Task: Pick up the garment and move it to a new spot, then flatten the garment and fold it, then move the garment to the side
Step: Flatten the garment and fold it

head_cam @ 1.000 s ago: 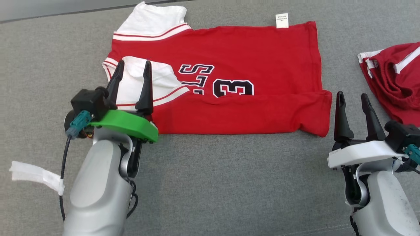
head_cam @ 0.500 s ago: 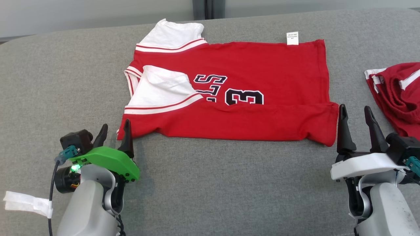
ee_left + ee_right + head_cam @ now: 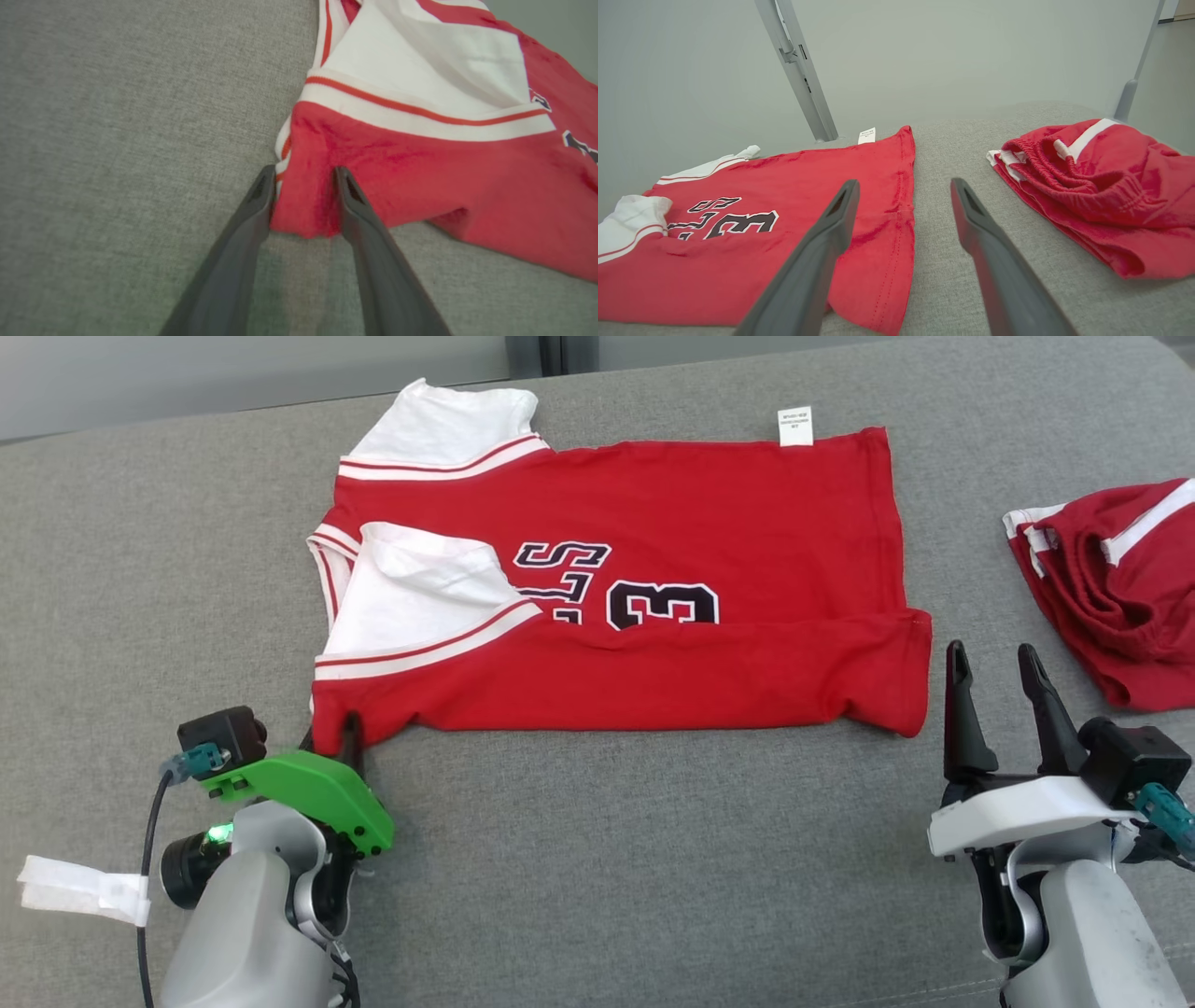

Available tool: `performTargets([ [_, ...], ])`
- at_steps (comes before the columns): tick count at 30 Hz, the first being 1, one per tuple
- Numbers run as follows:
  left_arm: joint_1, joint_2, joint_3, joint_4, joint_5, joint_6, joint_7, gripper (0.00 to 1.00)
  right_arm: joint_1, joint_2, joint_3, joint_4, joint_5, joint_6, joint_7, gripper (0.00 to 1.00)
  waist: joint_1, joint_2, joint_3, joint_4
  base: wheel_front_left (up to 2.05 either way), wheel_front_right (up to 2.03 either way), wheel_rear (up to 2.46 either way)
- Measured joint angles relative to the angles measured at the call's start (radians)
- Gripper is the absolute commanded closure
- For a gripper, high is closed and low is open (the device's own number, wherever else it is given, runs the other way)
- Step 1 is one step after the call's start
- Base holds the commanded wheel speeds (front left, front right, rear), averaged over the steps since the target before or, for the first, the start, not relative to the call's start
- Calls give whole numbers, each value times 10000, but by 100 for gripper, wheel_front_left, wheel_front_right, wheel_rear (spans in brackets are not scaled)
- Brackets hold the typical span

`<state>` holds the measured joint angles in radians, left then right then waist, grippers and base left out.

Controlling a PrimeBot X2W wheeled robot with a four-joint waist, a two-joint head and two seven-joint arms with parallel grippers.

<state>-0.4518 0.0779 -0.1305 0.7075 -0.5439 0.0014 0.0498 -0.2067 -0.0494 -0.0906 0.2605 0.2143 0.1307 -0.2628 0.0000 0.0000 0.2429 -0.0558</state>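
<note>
The garment [image 3: 653, 504] is a red jersey with white sleeves and black lettering, lying flat on the grey cloth surface, its near long edge folded over. My left gripper [image 3: 329, 735] is at its near-left corner. In the left wrist view the left gripper [image 3: 303, 182] has its jaws partly narrowed, with the red corner [image 3: 303, 205] bunched between the fingers and a clear gap still there. My right gripper [image 3: 990, 653] stands open just off the near-right corner of the garment [image 3: 859, 177], empty, with the right gripper [image 3: 904, 184] over bare grey cloth.
A second red garment with white stripes [image 3: 1120, 588] lies crumpled at the far right, close to my right arm, also seen as the red shorts [image 3: 1101, 186]. White tape [image 3: 75, 891] hangs from the left arm's cable. The grey surface [image 3: 607, 859] stretches wide in front.
My left gripper has come back from over the white sleeve to the near-left corner, and its jaws have narrowed around it. The right gripper stays open. The head camera has shifted.
</note>
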Motion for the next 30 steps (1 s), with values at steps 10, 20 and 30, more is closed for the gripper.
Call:
performTargets([
  [10,312,25,-123,-520,-2,48,-222,100,53,2,-35,1611,-35,0,405,0,0,0,-158,128,0,0,0],
  [20,563,125,-96,-1747,21,165,-688,100,-894,2,245,3112,408,0,999,0,0,0,-102,348,0,0,0],
  [30,853,288,-104,-2410,21,301,-704,100,-1542,-8,639,4157,491,2,1193,100,0,0,-134,392,0,0,0],
])
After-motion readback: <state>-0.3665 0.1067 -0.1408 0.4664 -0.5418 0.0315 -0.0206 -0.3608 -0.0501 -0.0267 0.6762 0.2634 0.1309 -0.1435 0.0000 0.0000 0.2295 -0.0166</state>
